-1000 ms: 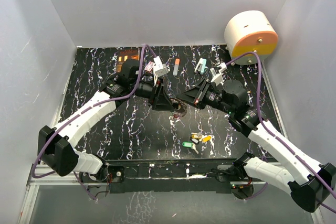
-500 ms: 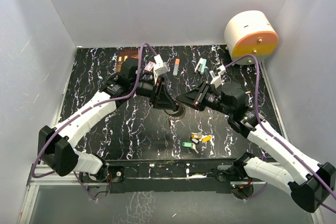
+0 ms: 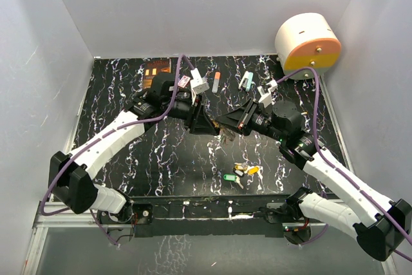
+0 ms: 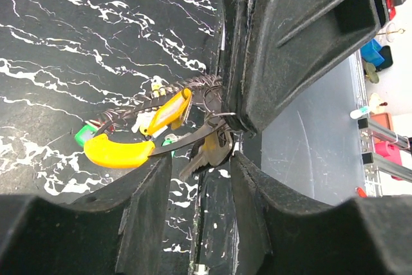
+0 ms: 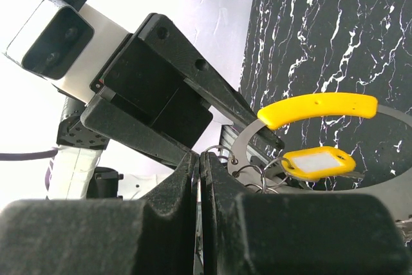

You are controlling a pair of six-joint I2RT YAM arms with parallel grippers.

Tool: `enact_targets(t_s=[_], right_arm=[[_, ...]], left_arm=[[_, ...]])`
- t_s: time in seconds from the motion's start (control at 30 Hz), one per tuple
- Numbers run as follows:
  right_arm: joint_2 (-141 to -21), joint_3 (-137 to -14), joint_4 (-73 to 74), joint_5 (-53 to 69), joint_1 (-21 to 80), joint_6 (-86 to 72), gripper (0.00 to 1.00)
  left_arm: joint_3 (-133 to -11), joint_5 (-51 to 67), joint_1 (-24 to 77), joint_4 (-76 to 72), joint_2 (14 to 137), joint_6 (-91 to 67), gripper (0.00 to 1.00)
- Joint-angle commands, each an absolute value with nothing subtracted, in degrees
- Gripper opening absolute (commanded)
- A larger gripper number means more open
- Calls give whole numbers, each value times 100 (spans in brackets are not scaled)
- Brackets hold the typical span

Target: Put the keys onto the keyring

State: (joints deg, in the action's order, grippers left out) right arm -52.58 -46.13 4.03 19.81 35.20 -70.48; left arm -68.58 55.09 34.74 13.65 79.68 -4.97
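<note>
Aloft, 1 keyring [image 5: 241, 146] between left tool [image 4: 199, 159] and right tool [image 5: 199, 160].

- The top view is bright and even under diffuse overhead light. Soft shadows lie beneath the arms on the black, white-veined marbled tabletop [image 3: 116, 94], and a flat brown and orange object [image 3: 156, 69] sits at upper left.
- In the left wrist view, the left gripper [image 4: 199, 159] is blurred along the bottom edge, and the right edge looks washed pale.
- In the right wrist view, the upper left blows out white. The right gripper [image 5: 199, 156] is soft, while the thin silvery wire keyring [image 5: 239, 147] is sharp.
</note>
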Motion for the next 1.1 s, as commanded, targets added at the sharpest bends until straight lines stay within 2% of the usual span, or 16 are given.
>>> enact_targets(t_s=[0.0, 0.2, 0.37, 0.47, 0.63, 0.7, 0.73, 0.77, 0.83, 1.07], right_arm=[[-5128, -4650, -285, 2118, 3577, -7163, 8], [-5133, -4582, -327, 2091, 3578, -7176, 8], [-5162, -4588, -353, 2083, 3587, -7181, 8], [-5177, -4580, -343, 2066, 3586, -7194, 8], [-5160, -4529, -334, 1975, 3594, -7216, 8], [-5159, -4506, -334, 1956, 3587, -7222, 8], [-5153, -4494, -334, 1945, 3594, -7231, 8], [-5144, -4479, -341, 1936, 3589, -7237, 8], [-5120, -4465, -336, 1934, 3591, -7242, 8], [-5102, -4408, -342, 1934, 3589, -7250, 8]], left_arm=[[-7043, 5660, 3506, 1108, 8040, -675, 41], [-7012, 5772, 3507, 1011, 8026, -782, 38], [-6990, 5834, 3507, 924, 7988, -879, 23], [-7009, 5832, 3512, 875, 7983, -973, 10], [-6981, 5985, 3508, 730, 7941, -1130, 3], [-6955, 6063, 3507, 704, 7917, -1150, 5], [-6935, 6077, 3507, 703, 7903, -1145, 10], [-6915, 6071, 3507, 731, 7887, -1125, 25], [-6887, 6029, 3509, 825, 7867, -1010, 38], [-6897, 6096, 3507, 872, 7866, -888, 49]])
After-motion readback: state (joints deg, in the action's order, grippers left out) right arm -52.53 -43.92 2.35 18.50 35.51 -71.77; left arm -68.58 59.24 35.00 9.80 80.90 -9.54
